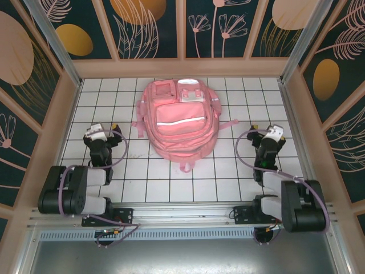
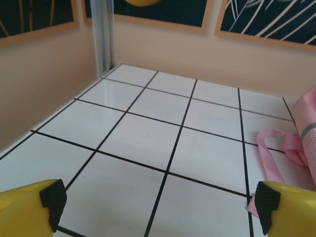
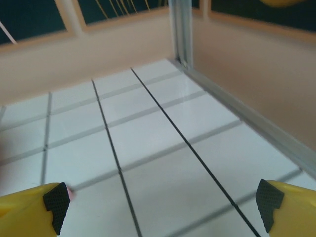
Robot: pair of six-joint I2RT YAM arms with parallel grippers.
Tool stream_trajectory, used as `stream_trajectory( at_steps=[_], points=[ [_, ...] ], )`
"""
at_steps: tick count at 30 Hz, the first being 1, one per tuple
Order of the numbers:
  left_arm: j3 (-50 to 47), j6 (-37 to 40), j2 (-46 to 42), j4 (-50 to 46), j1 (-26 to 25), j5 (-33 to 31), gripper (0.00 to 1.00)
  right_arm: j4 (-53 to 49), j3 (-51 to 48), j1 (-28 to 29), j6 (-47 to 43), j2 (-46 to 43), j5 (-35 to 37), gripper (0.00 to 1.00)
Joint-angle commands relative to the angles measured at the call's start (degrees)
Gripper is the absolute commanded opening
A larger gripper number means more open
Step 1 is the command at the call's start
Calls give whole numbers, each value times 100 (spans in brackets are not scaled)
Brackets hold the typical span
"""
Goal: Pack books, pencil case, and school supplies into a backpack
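The pink backpack lies flat in the middle of the white tiled table, front pockets and pale stripe facing up. Its side and a loose pink strap show at the right edge of the left wrist view. My left gripper rests left of the backpack, open, with bare tile between its fingers. My right gripper sits right of the backpack, also open over bare tile. The books, the pencil case and the school supplies are out of view.
Peach walls with dark flower panels close in the table on three sides. A metal post stands in the far left corner, another in the far right. Both arm bases sit on the rail at the near edge.
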Motion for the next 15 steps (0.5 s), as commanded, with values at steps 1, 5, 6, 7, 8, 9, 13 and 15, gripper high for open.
stream_trajectory(
  at_steps=[1, 5, 6, 7, 8, 9, 13, 15],
  points=[
    [-195, 208, 591, 1795, 82, 78, 99, 1402, -71, -193, 24, 333, -701, 99],
    [531, 513, 460, 184, 87, 827, 99, 2609, -45, -233, -342, 1442, -1256, 99],
    [548, 520, 507, 254, 82, 798, 99, 3047, -53, -239, -370, 1831, -1234, 99],
    [551, 519, 483, 173, 82, 808, 99, 2888, 59, -229, -420, 1923, -1302, 99],
    [566, 516, 490, 185, 82, 804, 99, 1967, 366, -248, -462, 1776, -1546, 99],
    [569, 519, 500, 184, 87, 803, 99, 1899, 555, -256, -601, 1858, -1867, 99],
    [583, 510, 508, 161, 82, 803, 99, 1773, 581, -309, -575, 1829, -2062, 99],
    [577, 510, 502, 152, 85, 804, 99, 1765, 585, -309, -583, 1827, -2063, 99]
  ],
)
